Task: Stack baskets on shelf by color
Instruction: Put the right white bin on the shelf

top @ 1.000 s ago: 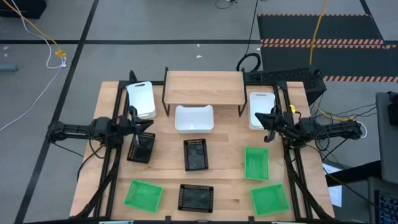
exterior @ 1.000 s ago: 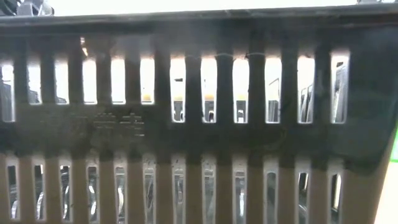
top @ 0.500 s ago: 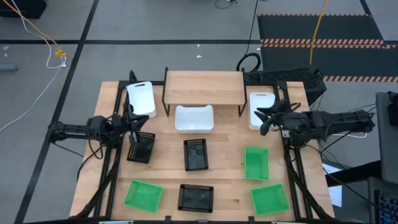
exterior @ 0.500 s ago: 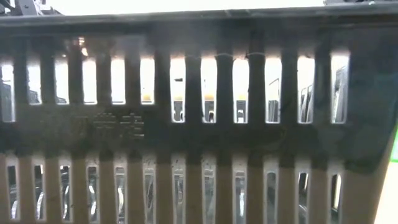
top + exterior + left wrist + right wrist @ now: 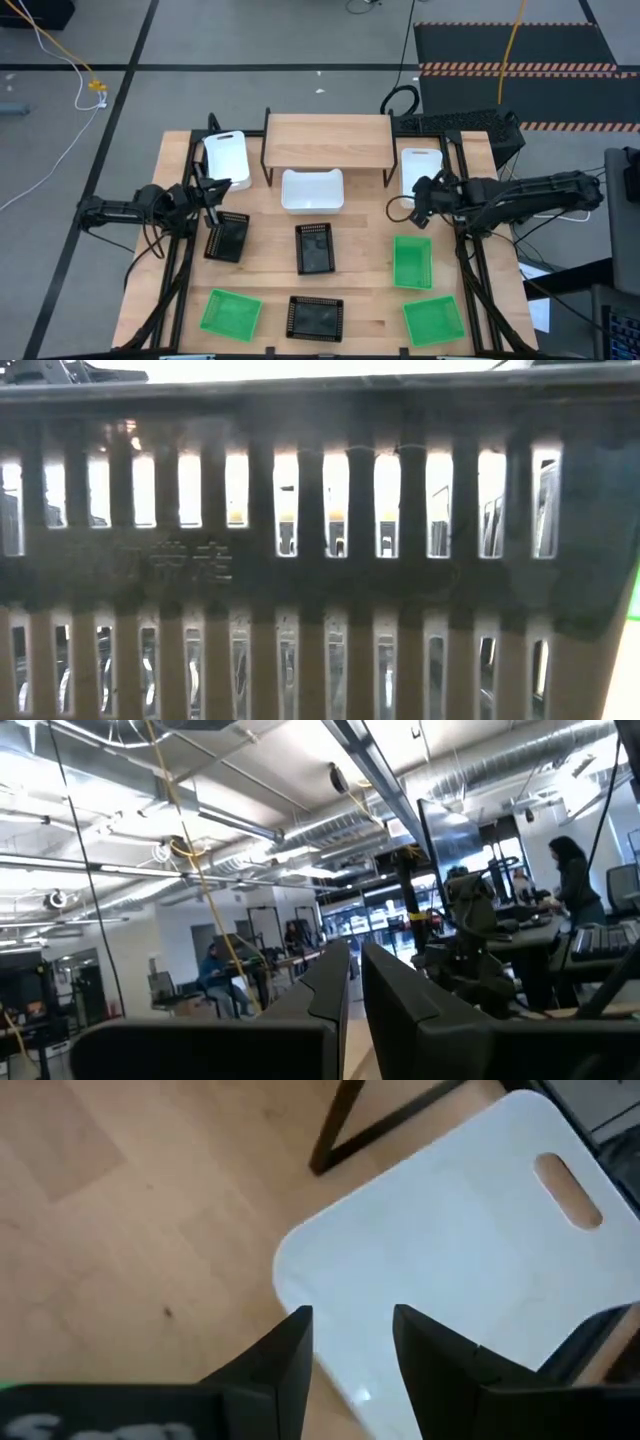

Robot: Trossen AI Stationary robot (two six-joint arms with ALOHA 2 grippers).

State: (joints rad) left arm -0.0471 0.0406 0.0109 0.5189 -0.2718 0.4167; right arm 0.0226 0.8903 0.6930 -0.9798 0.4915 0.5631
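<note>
The shelf (image 5: 327, 140) stands bare at the table's far middle. White baskets lie at its left (image 5: 227, 158), in front of it (image 5: 312, 190) and at its right (image 5: 420, 170). Black mesh baskets (image 5: 227, 237) (image 5: 314, 247) (image 5: 315, 318) and green ones (image 5: 231, 313) (image 5: 412, 262) (image 5: 434, 320) lie nearer. My right gripper (image 5: 413, 208) (image 5: 350, 1315) is open and slants down over the near end of the right white basket (image 5: 450, 1260), apart from it. My left gripper (image 5: 213, 192) (image 5: 352, 955) is shut and points up into the room, by the left black basket.
In the low view a black mesh basket's wall (image 5: 320, 560) fills the picture. A shelf leg (image 5: 340, 1125) stands just left of the right white basket. Bare wood lies between the middle black basket and the right green one. People show in the room behind.
My right gripper has come down, tipped from level to slanting down, and opened. My left gripper has tipped upward a little, staying shut.
</note>
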